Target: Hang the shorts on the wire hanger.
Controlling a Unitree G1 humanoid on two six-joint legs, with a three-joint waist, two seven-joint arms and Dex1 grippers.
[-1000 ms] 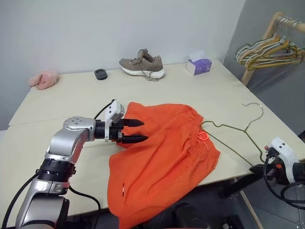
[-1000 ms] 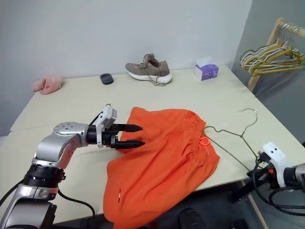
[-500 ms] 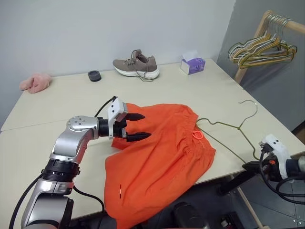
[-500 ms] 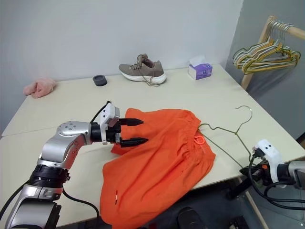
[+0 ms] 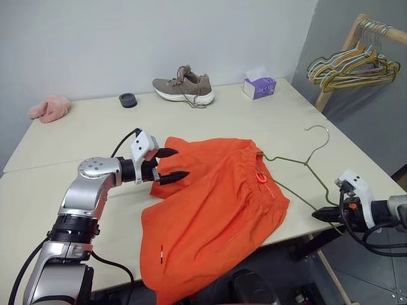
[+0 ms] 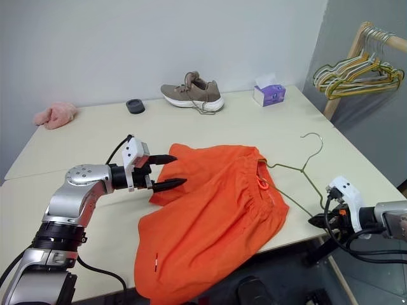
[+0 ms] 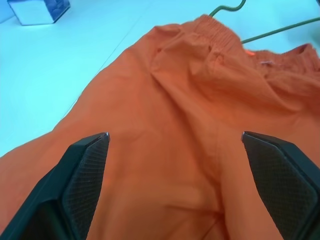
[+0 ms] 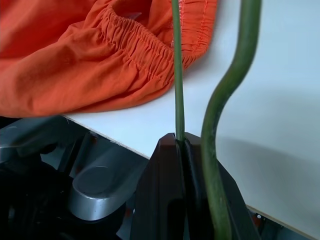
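While pinched at one corner by the right gripper [image 8: 181,145], jaws pressed together on the wire, hanger [image 5: 299,163] liable to twist or slip loose if swung. Other end tucked at the waistband of shorts [image 5: 213,210], which lie on table [image 5: 76,133] with one leg draped over the near edge; likely to slide off if tugged. Left gripper [image 5: 170,163] spread wide, empty, poised at the far corner of the shorts; a shallow bite would probably catch one layer only. Hard to tell: whether wire runs inside the waistband or under it. Draped hem cut off at the frame edge.
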